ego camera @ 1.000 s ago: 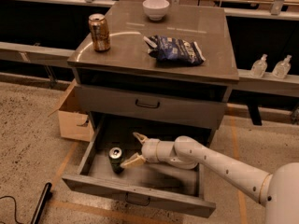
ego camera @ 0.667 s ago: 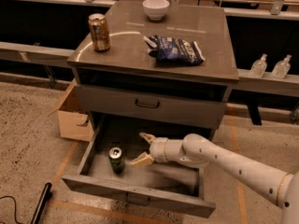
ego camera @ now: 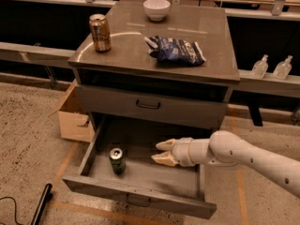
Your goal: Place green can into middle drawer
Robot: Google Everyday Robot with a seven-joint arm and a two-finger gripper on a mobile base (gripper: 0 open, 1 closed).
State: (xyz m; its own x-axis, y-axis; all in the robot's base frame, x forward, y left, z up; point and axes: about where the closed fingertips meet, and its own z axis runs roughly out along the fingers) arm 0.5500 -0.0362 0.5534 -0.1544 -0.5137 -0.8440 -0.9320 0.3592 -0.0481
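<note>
The green can stands upright on the floor of the middle drawer, near its left side. The drawer is pulled out, with its black handle at the front. My gripper hovers inside the drawer to the right of the can, apart from it. Its two cream fingers are spread and hold nothing. My white arm reaches in from the lower right.
The closed upper drawer front sits just above. On the cabinet top stand a gold-orange can, a blue chip bag and a white bowl. A cardboard box sits left of the cabinet. Two bottles stand at right.
My gripper has drawn back to the right, away from the green can, which stays standing in the drawer.
</note>
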